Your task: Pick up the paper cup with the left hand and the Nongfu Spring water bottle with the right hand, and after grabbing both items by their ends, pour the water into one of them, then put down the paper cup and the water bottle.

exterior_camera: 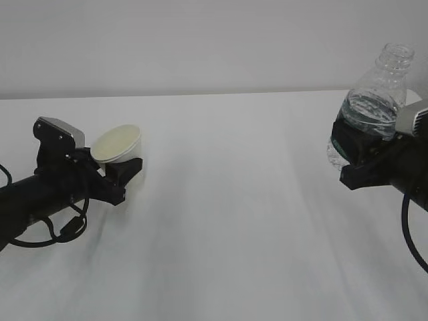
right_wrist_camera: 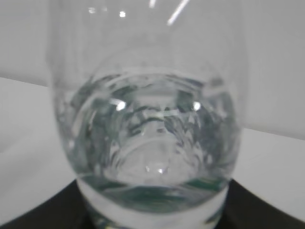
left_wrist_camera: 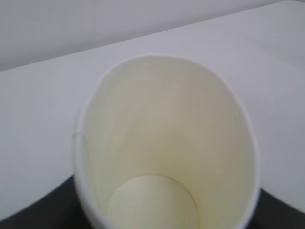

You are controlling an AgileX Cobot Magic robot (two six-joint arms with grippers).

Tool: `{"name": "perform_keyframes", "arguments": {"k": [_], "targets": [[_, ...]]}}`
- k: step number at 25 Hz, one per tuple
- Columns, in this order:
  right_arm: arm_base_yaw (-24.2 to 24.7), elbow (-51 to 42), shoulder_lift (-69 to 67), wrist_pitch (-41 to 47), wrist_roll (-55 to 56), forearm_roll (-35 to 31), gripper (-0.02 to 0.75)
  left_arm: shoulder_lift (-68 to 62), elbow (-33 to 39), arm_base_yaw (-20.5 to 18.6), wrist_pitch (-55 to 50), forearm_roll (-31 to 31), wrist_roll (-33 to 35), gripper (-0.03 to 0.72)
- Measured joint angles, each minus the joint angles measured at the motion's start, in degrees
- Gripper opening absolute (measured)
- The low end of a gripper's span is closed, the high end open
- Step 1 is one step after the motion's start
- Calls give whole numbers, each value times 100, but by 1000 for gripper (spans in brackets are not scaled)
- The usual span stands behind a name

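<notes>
Cup-to-bottle separation, item one: the small off-white tapered paper cup with a rolled rim (exterior_camera: 116, 144) is sitting at centre left of the exterior frame, while the small clear ribbed plastic water bottle with a capless neck (exterior_camera: 374, 107) is standing at the far right edge, the two well apart with bare white table (exterior_camera: 234, 221) lying between them.

Item two, holder of the cup: the black left gripper with a silver-grey wrist block and loose cables (exterior_camera: 120, 172) is reaching in from the lower left and closing round the cup's lower body; the jaws are bracketing the cup, though whether the grasp is fully firm is not showing. The cup is leaning, its mouth facing up and toward the upper left of the frame. In the left wrist view the cup's interior (left_wrist_camera: 167, 143) is filling the frame and is looking dry and empty.

Item three, holder of the bottle: the black right gripper with a silver-grey block (exterior_camera: 364, 150) is clamping the bottle's lower half, around the dark green band. The bottle is standing close to upright, neck pointing to the upper right corner, away from the cup. Clear water (right_wrist_camera: 152, 129) is filling roughly the lower half.

Item four, judgement: the pour is depending on bringing the two toward the middle of the frame and swinging the bottle's long axis leftward, so the open neck is coming over the cup's mouth. Each arm is already nearest its own object.
</notes>
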State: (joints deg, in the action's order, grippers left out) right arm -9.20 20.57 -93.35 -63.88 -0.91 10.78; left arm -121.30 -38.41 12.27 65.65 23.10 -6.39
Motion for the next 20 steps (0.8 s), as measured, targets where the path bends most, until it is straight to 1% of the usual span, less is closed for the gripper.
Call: {"name": "perform_keyframes", "arguments": {"k": [5,9,12,15,20], "targets": [[0,0,0,0,0,0,351,191,0,0,0,866,-368,432],[0,0,0,0,0,0,351,253,0,0,0,1524,-822,431],[0,0,0,0,0,0,351,263,-67,0,0,2147,-1167,431],[0,0,0,0,0,0,351,263,-183,154,0,2511,-1388,431],[0,0,0,0,0,0,351,263,-451,696,0,2919,-1585,431]]}}
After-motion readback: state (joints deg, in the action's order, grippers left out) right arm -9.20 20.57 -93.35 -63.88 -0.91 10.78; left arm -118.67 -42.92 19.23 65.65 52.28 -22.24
